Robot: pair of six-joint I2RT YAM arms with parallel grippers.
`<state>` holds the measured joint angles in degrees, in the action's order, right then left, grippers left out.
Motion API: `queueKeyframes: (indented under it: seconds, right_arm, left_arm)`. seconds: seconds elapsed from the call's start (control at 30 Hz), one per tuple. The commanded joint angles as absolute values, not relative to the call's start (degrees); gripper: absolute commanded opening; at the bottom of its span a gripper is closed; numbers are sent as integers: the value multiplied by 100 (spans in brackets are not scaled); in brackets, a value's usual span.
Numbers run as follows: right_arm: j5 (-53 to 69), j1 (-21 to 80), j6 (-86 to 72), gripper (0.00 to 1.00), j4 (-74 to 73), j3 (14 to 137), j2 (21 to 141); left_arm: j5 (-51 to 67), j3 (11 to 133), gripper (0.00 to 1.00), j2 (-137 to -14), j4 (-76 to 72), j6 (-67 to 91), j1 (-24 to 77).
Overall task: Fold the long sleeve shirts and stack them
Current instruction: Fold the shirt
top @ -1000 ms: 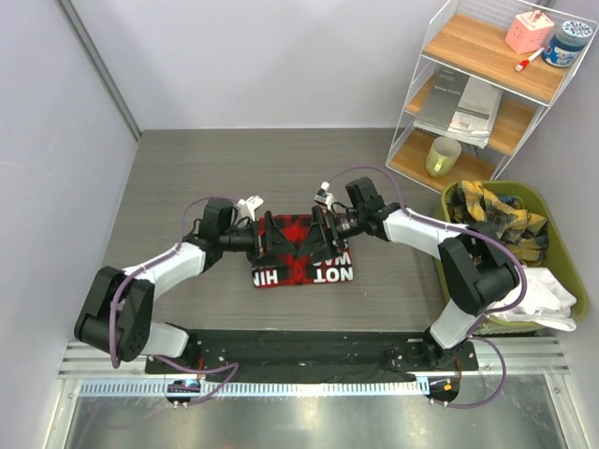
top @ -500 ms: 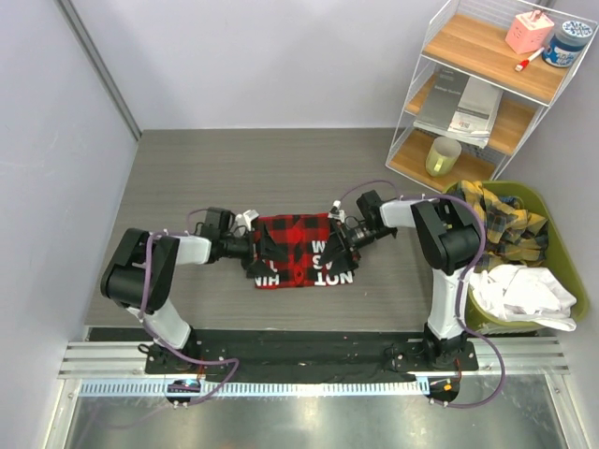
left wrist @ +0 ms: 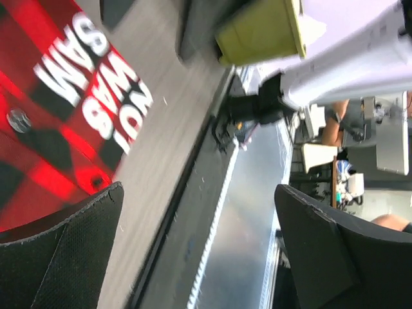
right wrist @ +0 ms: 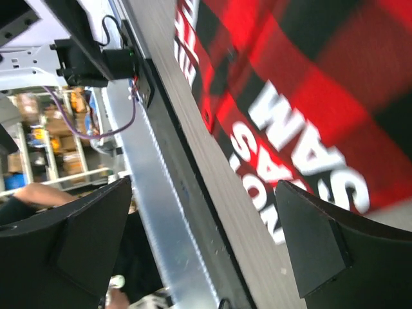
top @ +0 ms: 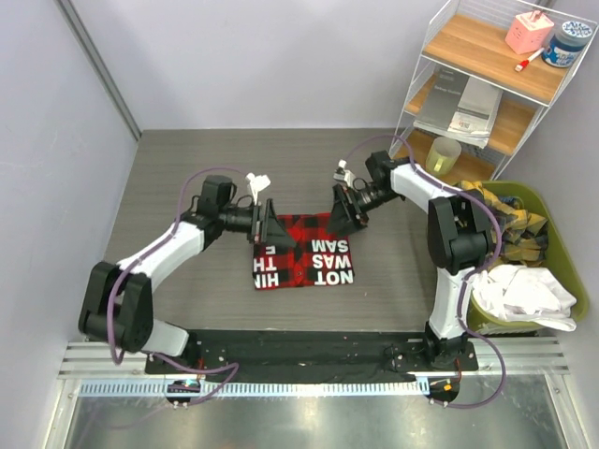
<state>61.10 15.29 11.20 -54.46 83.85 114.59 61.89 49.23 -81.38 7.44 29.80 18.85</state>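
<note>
A folded red-and-black check long sleeve shirt [top: 304, 251] lies flat on the grey table, its white lettered patch facing up near the front edge. My left gripper [top: 270, 224] hovers over the shirt's far left corner, open and empty. Off the far right corner my right gripper [top: 344, 210] is also open and holds nothing. In the left wrist view the shirt [left wrist: 38, 96] lies beyond my wide-apart fingers [left wrist: 71, 257]. The right wrist view shows the shirt [right wrist: 309, 84] and its letters above the open gripper [right wrist: 203, 248].
A green basket [top: 562, 253] at the right holds a yellow-and-black plaid shirt [top: 496, 220] and a white cloth [top: 524, 295]. A wire shelf rack [top: 487, 84] with a cup, books and jars stands at the back right. A metal rail [top: 309, 388] runs along the near edge.
The left gripper has risen, and the right gripper has sunk and moved toward the shirt's far right corner. The shirt stays folded on the table.
</note>
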Motion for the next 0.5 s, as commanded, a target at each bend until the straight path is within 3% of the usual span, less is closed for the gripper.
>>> queueKeyframes:
  seconds: [0.0, 0.17, 0.27, 0.47]
  right_arm:
    - [6038, 1837, 440, 100, -4756, 8972, 11811]
    - [5617, 1680, 675, 100, -4658, 9588, 12848]
    - [5143, 1626, 1009, 97, -4824, 9790, 13306]
    - [4265, 1854, 1213, 93, -5071, 10800, 13886]
  left_arm:
    - [5793, 5166, 100, -9244, -252, 3498, 1811]
    - [5301, 5414, 100, -10578, -668, 3779, 1258]
    - [4800, 5432, 100, -10985, 182, 3420, 923]
    - [4843, 5248, 100, -10154, 1414, 2419, 1659]
